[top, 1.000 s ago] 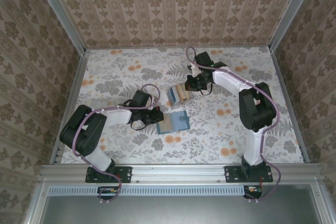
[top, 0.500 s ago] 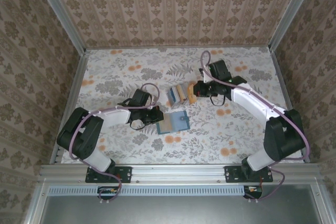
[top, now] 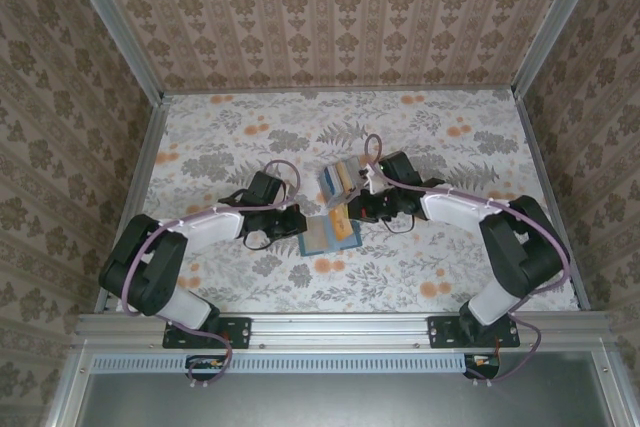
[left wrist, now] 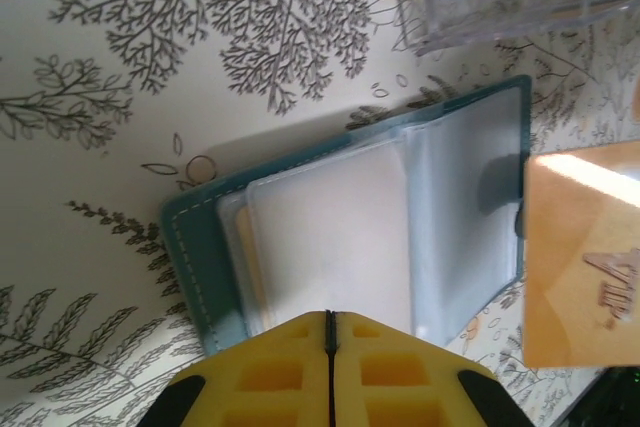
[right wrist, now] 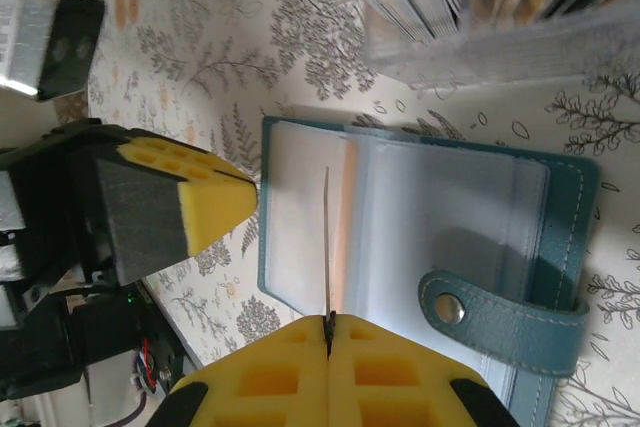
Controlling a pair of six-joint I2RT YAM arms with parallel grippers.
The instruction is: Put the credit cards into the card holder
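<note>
With the open card holder (right wrist: 572, 209) flat on the tabletop (left wrist: 100, 57) and the closed, empty left gripper (left wrist: 330, 332) beside its edge, the right gripper (right wrist: 327, 322), pinching a tan credit card (left wrist: 585, 247) edge-on above, likely needed to tilt it and slide it squarely into a clear sleeve (right wrist: 440, 217).

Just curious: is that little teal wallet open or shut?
Open. The wallet lies spread flat, its clear card sleeves facing up.

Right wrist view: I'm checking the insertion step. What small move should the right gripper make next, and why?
Probably ease the yellow-tan card into a clear sleeve: the right gripper is shut on it, edge-on over the open card holder, not yet in.
</note>
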